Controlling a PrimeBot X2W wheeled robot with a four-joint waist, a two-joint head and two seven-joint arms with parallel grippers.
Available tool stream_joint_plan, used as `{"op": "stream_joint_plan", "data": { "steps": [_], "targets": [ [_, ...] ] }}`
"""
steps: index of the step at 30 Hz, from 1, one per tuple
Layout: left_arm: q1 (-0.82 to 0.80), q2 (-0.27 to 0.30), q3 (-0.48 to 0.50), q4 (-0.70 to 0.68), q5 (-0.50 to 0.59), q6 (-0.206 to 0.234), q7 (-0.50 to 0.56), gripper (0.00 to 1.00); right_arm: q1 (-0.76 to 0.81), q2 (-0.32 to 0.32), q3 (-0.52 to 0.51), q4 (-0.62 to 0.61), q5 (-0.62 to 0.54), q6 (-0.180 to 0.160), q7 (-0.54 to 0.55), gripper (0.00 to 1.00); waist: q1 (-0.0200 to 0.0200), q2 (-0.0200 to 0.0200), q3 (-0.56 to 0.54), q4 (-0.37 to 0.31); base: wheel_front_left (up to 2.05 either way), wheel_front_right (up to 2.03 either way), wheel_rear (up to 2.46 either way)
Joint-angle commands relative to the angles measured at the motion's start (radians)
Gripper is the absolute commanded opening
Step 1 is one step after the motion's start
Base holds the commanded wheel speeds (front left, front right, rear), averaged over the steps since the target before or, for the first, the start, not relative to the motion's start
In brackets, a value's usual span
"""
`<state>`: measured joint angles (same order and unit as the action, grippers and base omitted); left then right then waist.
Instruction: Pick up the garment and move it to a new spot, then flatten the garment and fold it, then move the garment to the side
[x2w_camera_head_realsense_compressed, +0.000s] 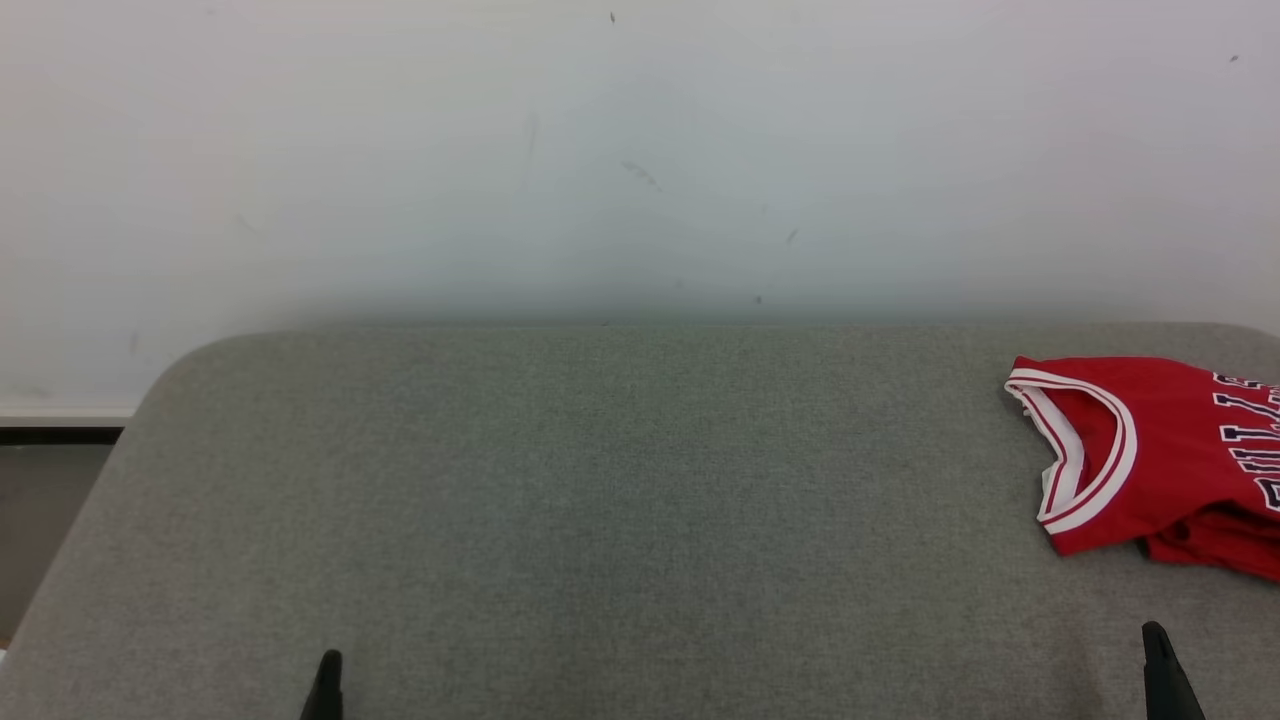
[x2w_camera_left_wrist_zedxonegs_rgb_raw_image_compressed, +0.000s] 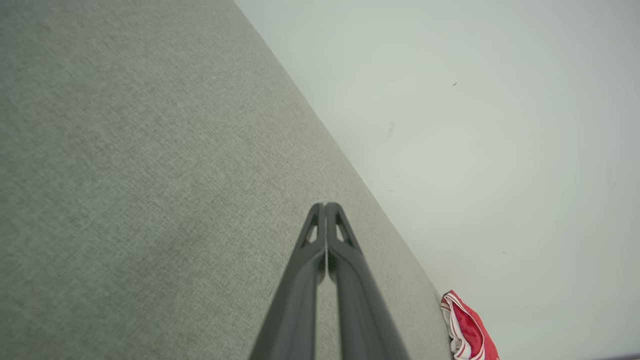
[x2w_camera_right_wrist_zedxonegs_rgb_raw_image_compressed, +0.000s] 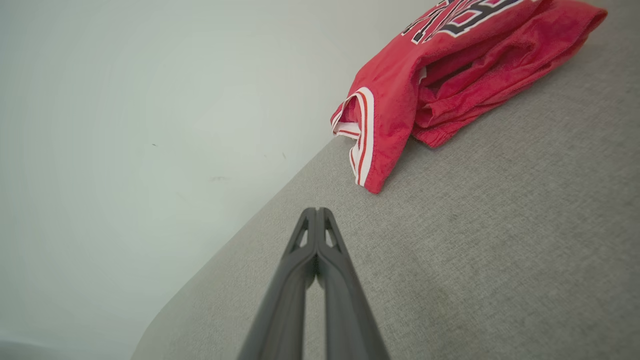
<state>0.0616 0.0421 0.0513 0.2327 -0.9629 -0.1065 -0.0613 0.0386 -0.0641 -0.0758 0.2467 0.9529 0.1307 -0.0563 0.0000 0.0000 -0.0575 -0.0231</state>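
Note:
The garment (x2w_camera_head_realsense_compressed: 1170, 450) is a red jersey with white and red trim and dark lettering, lying folded in layers at the far right of the grey table (x2w_camera_head_realsense_compressed: 600, 500); its right part runs off the head view. The right wrist view shows the garment (x2w_camera_right_wrist_zedxonegs_rgb_raw_image_compressed: 450, 70) ahead and to the right of my right gripper (x2w_camera_right_wrist_zedxonegs_rgb_raw_image_compressed: 316, 210), which is shut and empty, some way short of the cloth. My left gripper (x2w_camera_left_wrist_zedxonegs_rgb_raw_image_compressed: 325, 205) is shut and empty over bare table, with the garment (x2w_camera_left_wrist_zedxonegs_rgb_raw_image_compressed: 467, 330) far off at the table's end. In the head view the left gripper (x2w_camera_head_realsense_compressed: 328, 660) and right gripper (x2w_camera_head_realsense_compressed: 1155, 632) tips show at the bottom edge.
A pale wall (x2w_camera_head_realsense_compressed: 640, 150) stands right behind the table's far edge. The table's rounded left corner (x2w_camera_head_realsense_compressed: 190, 365) drops off to a dark floor strip (x2w_camera_head_realsense_compressed: 60, 435) at the left.

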Motion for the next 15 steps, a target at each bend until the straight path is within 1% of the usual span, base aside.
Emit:
{"op": "stream_joint_plan", "data": {
  "steps": [1, 15],
  "targets": [
    [-0.026, 0.006, 0.006, -0.007, -0.034, -0.007, 0.009, 0.0, -0.03, -0.004, -0.007, -0.011, 0.036, 0.0, 0.008, 0.0, 0.0, 0.0, 0.001, 0.001, 0.0, 0.0, 0.0],
    [-0.06, 0.008, 0.02, -0.003, -0.175, -0.01, 0.047, 0.0, -0.057, 0.001, -0.015, -0.01, 0.177, 0.0, 0.046, 0.0, 0.0, 0.0, 0.012, 0.005, 0.0, 0.0, 0.0]
  ]
}}
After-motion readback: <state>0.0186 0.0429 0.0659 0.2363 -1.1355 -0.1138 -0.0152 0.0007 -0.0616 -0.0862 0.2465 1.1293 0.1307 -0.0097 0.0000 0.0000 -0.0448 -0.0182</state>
